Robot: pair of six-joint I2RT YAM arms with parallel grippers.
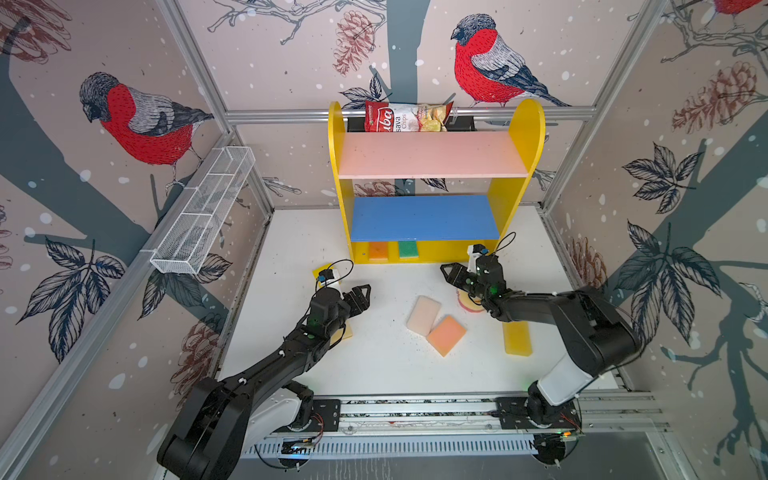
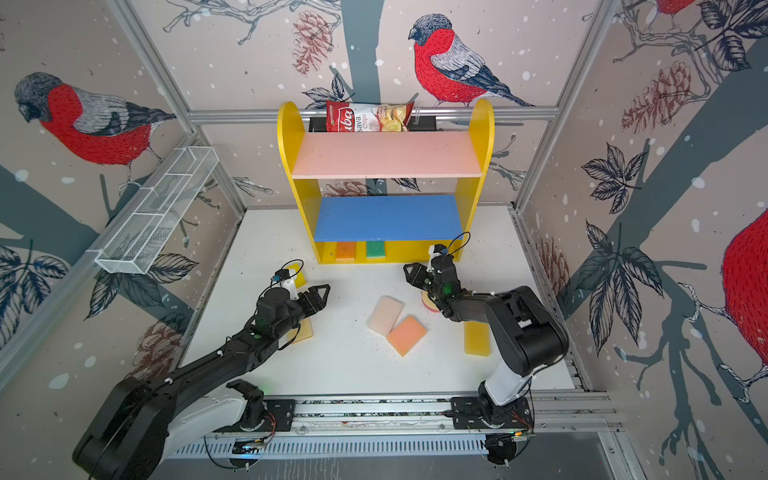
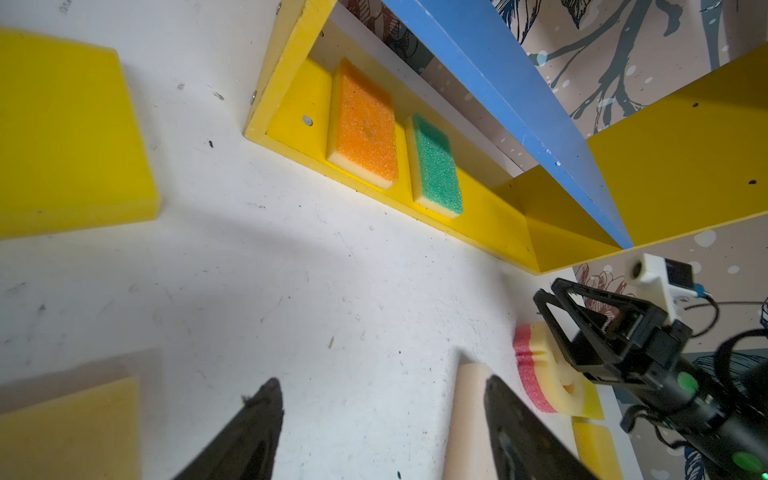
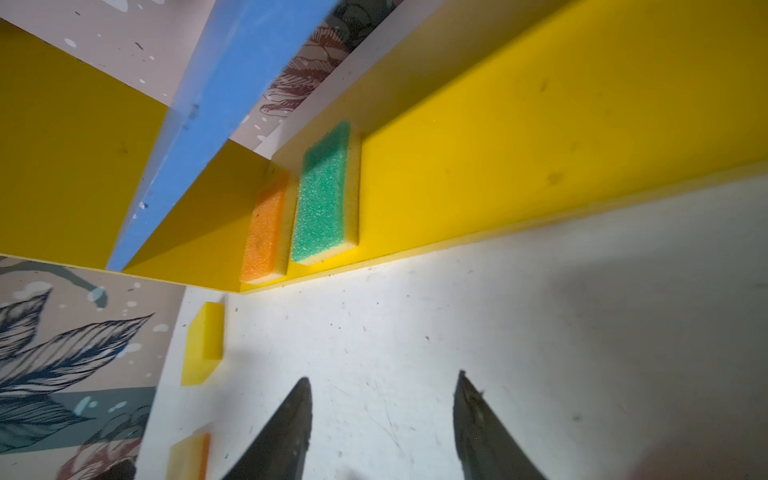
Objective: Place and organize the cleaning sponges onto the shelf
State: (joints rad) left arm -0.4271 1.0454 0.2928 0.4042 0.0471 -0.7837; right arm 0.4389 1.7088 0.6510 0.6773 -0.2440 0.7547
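Sponges nearest to me: a plain yellow sponge, a thick smooth foam slab, lies on the white table beside the right arm. A salmon sponge and a cream sponge touch at one edge, so I judge that lifting one may drag the other.
Left gripper: fingers spread, nothing between them. A pale yellow sponge lies half hidden under this arm, so a careless descent could press on it.
Right gripper: fingers spread and empty, over bare table in front of the shelf. Both grippers point to the middle, and I fear they could meet there.
Round sponge: soft layered foam, yellow and pink, partly beneath the right wrist. A pinch may squash it and then slip.
Bright yellow sponge: square-edged block near the left foot of the shelf.
Shelf: rigid painted boards. On its base an orange sponge and a green sponge lie side by side, rough tops on yellow foam.
Blue board: it hangs low over the base, so a wrist camera could knock it.
Chips bag: glossy and crinkled, behind the top board.
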